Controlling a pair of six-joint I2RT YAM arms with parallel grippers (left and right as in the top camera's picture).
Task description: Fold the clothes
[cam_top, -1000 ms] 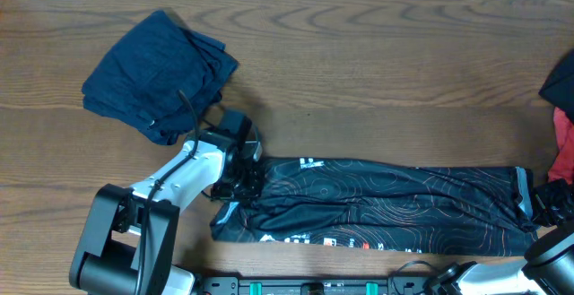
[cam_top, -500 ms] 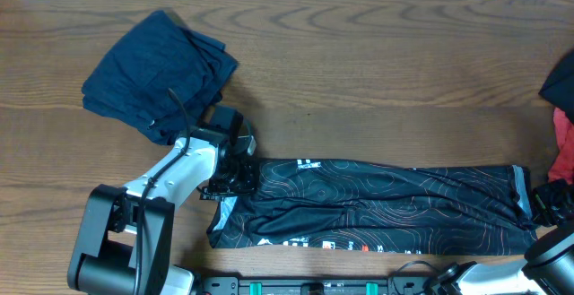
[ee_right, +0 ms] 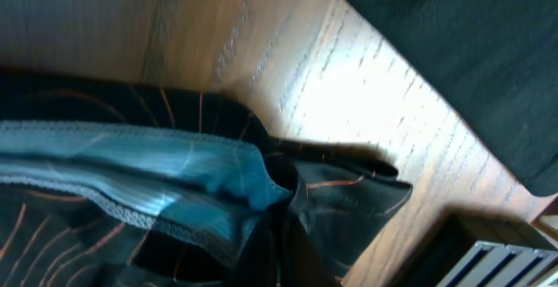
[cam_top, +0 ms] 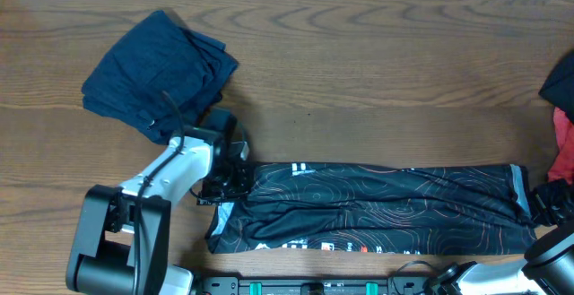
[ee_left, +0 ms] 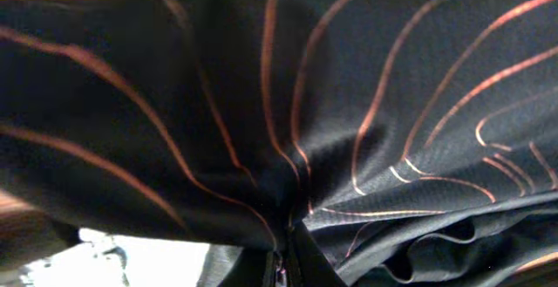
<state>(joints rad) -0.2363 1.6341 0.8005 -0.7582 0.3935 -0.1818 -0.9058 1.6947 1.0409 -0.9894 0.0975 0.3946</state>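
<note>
The clothes point(cam_top: 386, 205), a black jersey with thin orange contour lines, lie stretched in a long folded band along the table's front edge, white lettering showing on the near side. My left gripper point(cam_top: 239, 186) is shut on the band's left end; in the left wrist view the black fabric point(ee_left: 349, 104) fills the frame and bunches into the closed left gripper point(ee_left: 283, 271). My right gripper point(cam_top: 536, 207) is shut on the right end. There the light-blue inner collar point(ee_right: 174, 178) runs into the pinched right gripper point(ee_right: 281, 252).
A folded dark-navy garment point(cam_top: 161, 66) lies at the back left, just behind my left arm point(cam_top: 175, 174). Black cloth point(cam_top: 560, 84) and red cloth point(cam_top: 565, 156) sit at the right edge. The arm bases point(cam_top: 296, 286) line the front edge. Bare wood point(cam_top: 386, 80) lies behind the jersey.
My left gripper has shifted a little to the left with the jersey's end, and the band now lies longer and straighter. The right gripper has stayed put.
</note>
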